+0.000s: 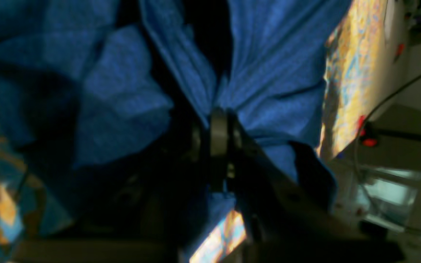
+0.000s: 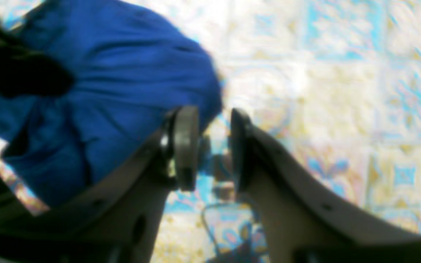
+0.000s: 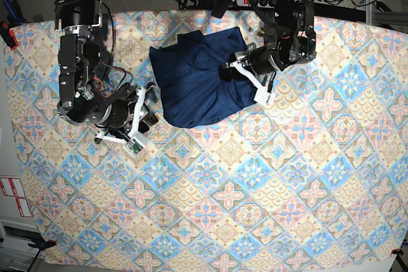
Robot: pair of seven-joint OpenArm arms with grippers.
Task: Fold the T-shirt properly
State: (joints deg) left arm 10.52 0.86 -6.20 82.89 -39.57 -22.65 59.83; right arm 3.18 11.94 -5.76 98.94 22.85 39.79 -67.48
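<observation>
Dark navy T-shirt (image 3: 197, 84) bunched in a rumpled heap on the upper middle of the pastel tile-patterned tablecloth (image 3: 268, 189), folds overlapping, upper edge near the table's far side. Left gripper (image 1: 219, 126) clamped tight on a pinch of the blue fabric at the shirt's right edge in the base view, cloth fanning out in creases from between the closed pads (wrist view dark and blurred, tablecloth showing beyond the cloth). Left arm (image 3: 290, 36) reaching down from the top of the base view, bent over the garment's edge. Right gripper (image 2: 214, 148) off the shirt, just beside its left edge in the base view, fingers (image 2: 186, 146) apart with bare tablecloth visible through the gap, nothing between them. Blue fabric filling the upper left of the right wrist view, close behind one pad. Right arm (image 3: 80, 62) along the table's left side in the base view
</observation>
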